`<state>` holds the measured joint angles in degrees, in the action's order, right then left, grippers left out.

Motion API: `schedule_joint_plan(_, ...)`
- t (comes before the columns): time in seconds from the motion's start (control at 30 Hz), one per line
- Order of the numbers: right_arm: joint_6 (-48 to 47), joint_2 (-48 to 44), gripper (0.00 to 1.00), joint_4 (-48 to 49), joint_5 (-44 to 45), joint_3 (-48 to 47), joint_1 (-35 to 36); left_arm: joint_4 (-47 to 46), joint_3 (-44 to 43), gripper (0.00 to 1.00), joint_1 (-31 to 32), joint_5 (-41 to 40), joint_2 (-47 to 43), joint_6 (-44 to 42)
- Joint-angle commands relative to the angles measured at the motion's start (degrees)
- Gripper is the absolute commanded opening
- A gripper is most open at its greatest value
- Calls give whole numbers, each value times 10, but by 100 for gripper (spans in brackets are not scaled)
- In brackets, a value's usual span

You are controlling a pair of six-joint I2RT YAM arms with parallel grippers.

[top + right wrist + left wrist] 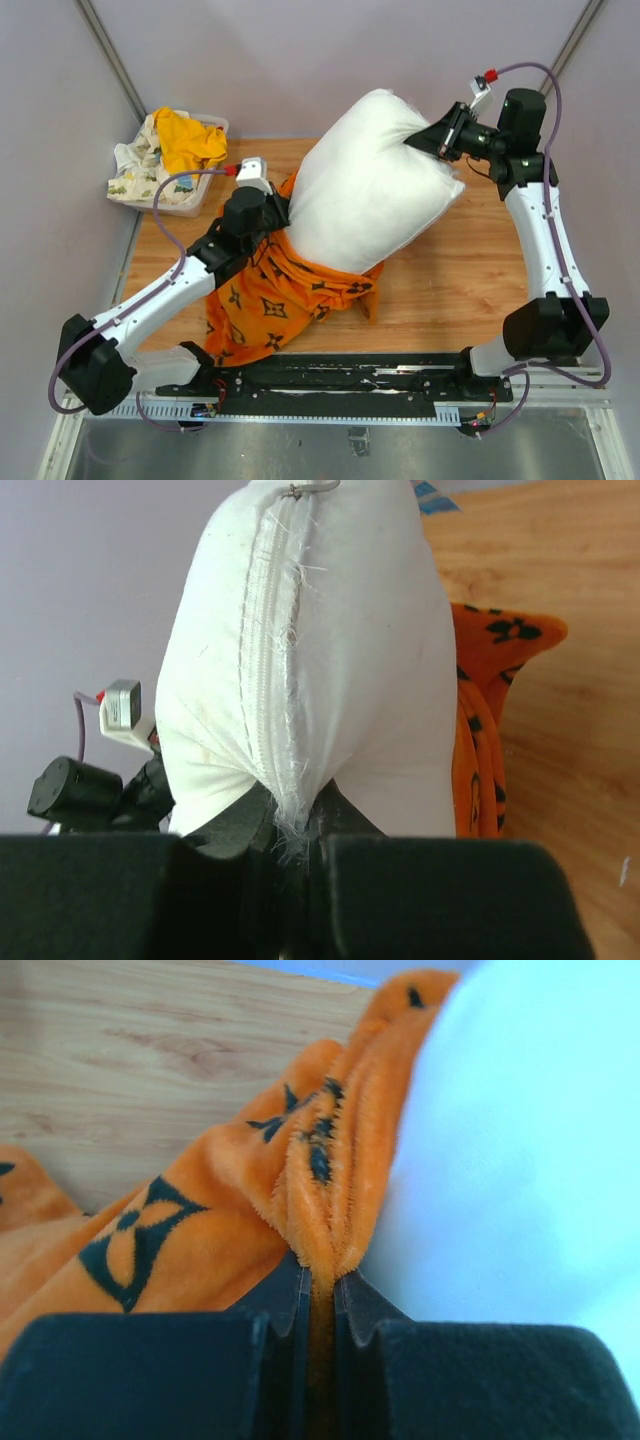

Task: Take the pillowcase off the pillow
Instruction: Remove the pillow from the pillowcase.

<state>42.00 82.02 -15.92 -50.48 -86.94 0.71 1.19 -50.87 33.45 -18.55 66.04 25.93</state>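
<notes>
The plump white pillow [370, 180] is held up over the middle of the table, most of it bare. The orange pillowcase [262, 312] with black motifs still wraps its near-left end and trails toward the front edge. My left gripper [280, 212] is shut on a bunched fold of the pillowcase [320, 1190], right beside the pillow [520, 1160]. My right gripper [428, 143] is shut on the pillow's zippered seam [290, 670] at the far right corner, holding that end up. In the right wrist view the pillowcase [480, 740] shows behind the pillow.
A white bin [205, 195] at the far left holds a yellow-orange cloth [188, 140] and a white printed cloth [135, 165]. Bare wooden table [450, 280] lies right of the pillowcase. Grey walls close in at the back, left and right.
</notes>
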Motion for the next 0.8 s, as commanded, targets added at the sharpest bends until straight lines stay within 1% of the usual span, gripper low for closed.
schedule_joint_plan(0.0, -53, 64, 1, 14, 31, -141, 16, 29, -28, 0, 85, -83, 26, -33)
schedule_joint_plan(0.1, -52, 109, 1, -4, 3, -188, 24, 14, -13, 0, 138, -94, 32, -15)
schedule_joint_plan(0.13, -53, 114, 1, -5, -1, -193, 26, 13, -8, 0, 143, -96, 32, -9)
schedule_joint_plan(0.17, -56, 116, 1, -6, -4, -193, 28, 14, -5, 5, 145, -98, 30, -7)
schedule_joint_plan(0.2, -61, 116, 1, -8, -6, -192, 29, 18, -2, 17, 145, -104, 26, -8)
schedule_joint_plan(0.23, -65, 115, 1, -12, -5, -190, 28, 22, -2, 40, 145, -115, 21, -13)
schedule_joint_plan(0.27, -70, 111, 1, -14, -3, -186, 28, 26, -3, 72, 144, -132, 15, -22)
schedule_joint_plan(0.3, -70, 106, 1, -13, 0, -183, 28, 30, -5, 95, 138, -138, 7, -33)
schedule_joint_plan(0.33, -67, 101, 1, -9, 3, -175, 29, 42, -12, 99, 116, -120, 1, -41)
schedule_joint_plan(0.37, -59, 95, 1, 7, 4, -163, 29, 58, -32, 99, 85, -85, -3, -41)
schedule_joint_plan(0.43, -41, 79, 1, 40, 6, -135, 29, 73, -57, 99, -12, 21, -13, -32)
schedule_joint_plan(0.47, -35, 76, 1, 49, 10, -126, 29, 66, -64, 99, -52, 57, -24, -25)
schedule_joint_plan(0.53, -17, 71, 1, 69, 14, -106, 29, 37, -70, 99, -112, 88, -40, -19)
schedule_joint_plan(0.63, 3, 71, 1, 94, 8, -91, 34, 1, -92, 99, -152, 100, -23, -2)
schedule_joint_plan(0.67, 3, 72, 1, 94, 8, -91, 39, -11, -101, 99, -159, 120, -4, 7)
schedule_joint_plan(0.7, 3, 72, 1, 94, 9, -93, 44, -23, -109, 99, -161, 157, 21, 14)
schedule_joint_plan(0.77, 2, 72, 1, 94, 11, -96, 56, -30, -129, 99, -161, 217, 89, 31)
